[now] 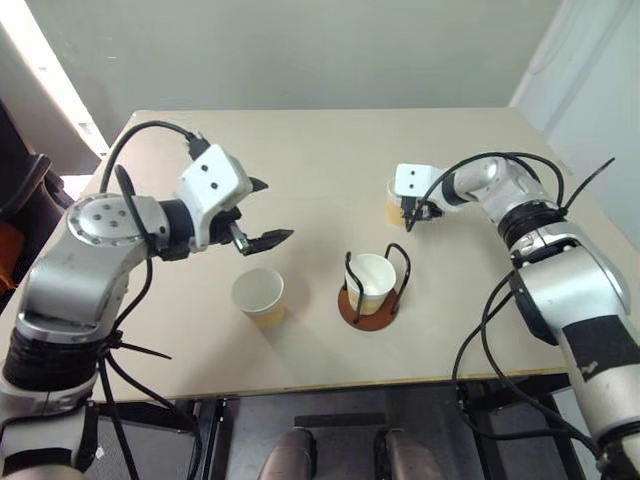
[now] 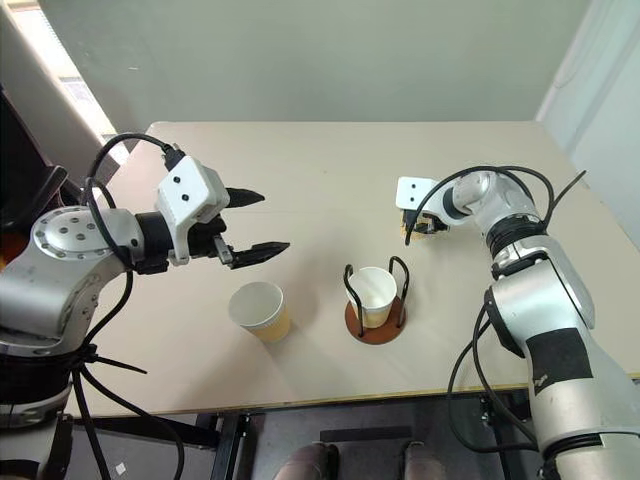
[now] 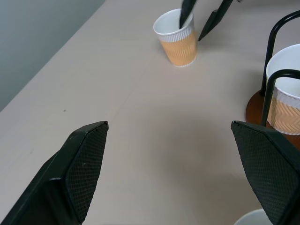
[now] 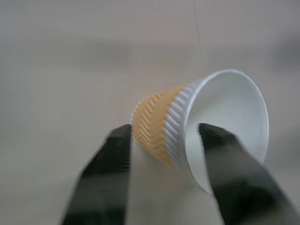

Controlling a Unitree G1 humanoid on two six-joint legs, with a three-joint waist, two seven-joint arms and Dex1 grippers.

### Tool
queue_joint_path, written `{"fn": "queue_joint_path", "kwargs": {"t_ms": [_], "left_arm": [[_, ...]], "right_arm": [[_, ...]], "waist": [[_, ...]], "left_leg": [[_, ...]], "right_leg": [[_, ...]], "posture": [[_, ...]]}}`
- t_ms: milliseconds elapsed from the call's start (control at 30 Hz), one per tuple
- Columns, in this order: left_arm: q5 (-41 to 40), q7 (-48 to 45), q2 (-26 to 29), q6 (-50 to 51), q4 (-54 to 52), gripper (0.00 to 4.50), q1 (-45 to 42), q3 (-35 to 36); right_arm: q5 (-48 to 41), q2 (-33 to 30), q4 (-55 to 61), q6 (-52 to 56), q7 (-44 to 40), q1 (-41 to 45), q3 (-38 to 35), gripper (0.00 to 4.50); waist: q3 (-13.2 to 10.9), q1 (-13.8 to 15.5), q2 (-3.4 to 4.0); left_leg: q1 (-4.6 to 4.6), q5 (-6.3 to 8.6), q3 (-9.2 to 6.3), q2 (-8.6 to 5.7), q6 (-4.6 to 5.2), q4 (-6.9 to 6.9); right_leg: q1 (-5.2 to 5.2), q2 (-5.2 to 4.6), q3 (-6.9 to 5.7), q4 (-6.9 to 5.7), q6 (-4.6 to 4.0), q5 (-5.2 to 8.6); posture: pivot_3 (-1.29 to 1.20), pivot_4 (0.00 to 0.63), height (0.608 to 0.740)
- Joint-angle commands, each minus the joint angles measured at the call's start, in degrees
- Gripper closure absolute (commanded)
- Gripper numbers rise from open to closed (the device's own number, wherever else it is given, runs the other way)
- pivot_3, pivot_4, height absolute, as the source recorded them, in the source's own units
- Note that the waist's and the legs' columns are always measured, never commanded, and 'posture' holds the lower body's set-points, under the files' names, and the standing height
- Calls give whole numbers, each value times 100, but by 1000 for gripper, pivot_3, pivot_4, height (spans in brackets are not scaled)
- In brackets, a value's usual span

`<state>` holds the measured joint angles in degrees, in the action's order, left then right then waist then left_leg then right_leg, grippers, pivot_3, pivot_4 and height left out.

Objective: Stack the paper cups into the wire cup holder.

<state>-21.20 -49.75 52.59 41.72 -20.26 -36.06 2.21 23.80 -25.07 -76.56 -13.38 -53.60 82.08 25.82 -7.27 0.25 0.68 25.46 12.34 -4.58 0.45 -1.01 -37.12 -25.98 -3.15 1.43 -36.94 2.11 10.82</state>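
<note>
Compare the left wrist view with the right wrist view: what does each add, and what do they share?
Left wrist view adds the holder with a second cup standing in it, and the left fingers wide apart. Right wrist view adds a close look at the right fingers, one inside the far cup, one outside its wall. Shared: that far cup, those fingers straddling its rim, and the table.
</note>
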Motion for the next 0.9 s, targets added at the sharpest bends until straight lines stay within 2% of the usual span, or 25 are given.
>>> {"fn": "queue_joint_path", "kwargs": {"t_ms": [33, 100, 300, 367, 433, 500, 567, 633, 700, 767, 900], "left_arm": [[-58, -23, 113, -13, -163, 0, 14, 205], [-92, -61, 101, -53, -123, 0, -23, 193], [-47, -180, 89, -283, 164, 0, -247, 86], [-176, -338, 89, -354, 231, 0, -340, 150], [-457, -644, 143, -395, 251, 0, -412, 311], [-862, -1109, 282, -381, 246, 0, -411, 549], [-1349, -1714, 498, -319, 235, 0, -352, 818], [-1777, -2240, 671, -288, 281, 0, -292, 1020], [-2099, -2524, 773, -160, 416, 0, -283, 1113], [-2277, -2660, 820, -64, 513, 0, -279, 1111], [-2274, -2720, 862, -114, 620, 0, -239, 1044]], "right_arm": [[-14, -63, 60, -134, -51, 130, -177, 3974], [-2, -118, 100, -247, -133, 152, -173, 4454], [-216, -512, 434, -774, -876, 422, -356, 4454], [-414, -733, 688, -935, -1424, 576, -522, 4454], [-906, -936, 1141, -848, -2374, 712, -825, 4454], [-1688, -1138, 1966, -304, -3472, 736, -1108, 4454], [-2982, -1671, 3395, 646, -3867, 521, -754, 4454], [-4024, -2315, 4699, 1244, -3890, 238, -206, 4454], [-4381, -2763, 5411, 1254, -3890, 28, 227, 4454], [-4700, -2993, 5868, 1306, -3890, -104, 476, 4454], [-5145, -3011, 6388, 1663, -3890, -267, 570, 4454]], "waist": [[0, 0, 0], [0, 0, 0], [0, 8, 1], [-3, 10, 5], [-4, 8, 6], [-4, 5, 5], [-4, -3, 3], [-4, 4, 3], [-1, 14, -1], [-2, 5, -2], [-5, -33, -1]], "left_leg": [[-1, -2, 0, 1, 1, 0], [-2, -9, 0, 2, 2, 0], [-2, -17, 0, 2, 2, 0], [1, -17, 1, 2, 2, 0], [2, -14, 2, 2, -1, 2], [2, -10, 2, 3, -7, 8], [3, -14, 7, 17, -44, 7], [21, -29, 6, 33, -81, 8], [24, -35, -3, 49, -92, -4], [-10, -29, -5, 53, -98, 0], [-44, -1, 1, 63, -67, 6]], "right_leg": [[0, 0, 0, -2, 0, 0], [1, 0, -1, -4, 1, -1], [4, 0, -3, -8, 2, -2], [3, -1, -4, -7, 2, -2], [1, 0, -4, -5, 2, -2], [0, 5, -4, 0, 0, -1], [1, 20, -4, 2, -9, 5], [0, 42, -4, 3, -12, 8], [12, 70, -2, 9, -27, 22], [34, 71, 4, 16, -47, 44], [36, 69, 14, -10, -78, 86]], "posture": [[0, 150, 740], [0, 150, 740], [0, 150, 740], [0, 150, 740], [0, 150, 740], [0, 150, 740], [0, 150, 740], [0, 150, 740], [0, 150, 740], [0, 150, 740], [0, 150, 740]]}}
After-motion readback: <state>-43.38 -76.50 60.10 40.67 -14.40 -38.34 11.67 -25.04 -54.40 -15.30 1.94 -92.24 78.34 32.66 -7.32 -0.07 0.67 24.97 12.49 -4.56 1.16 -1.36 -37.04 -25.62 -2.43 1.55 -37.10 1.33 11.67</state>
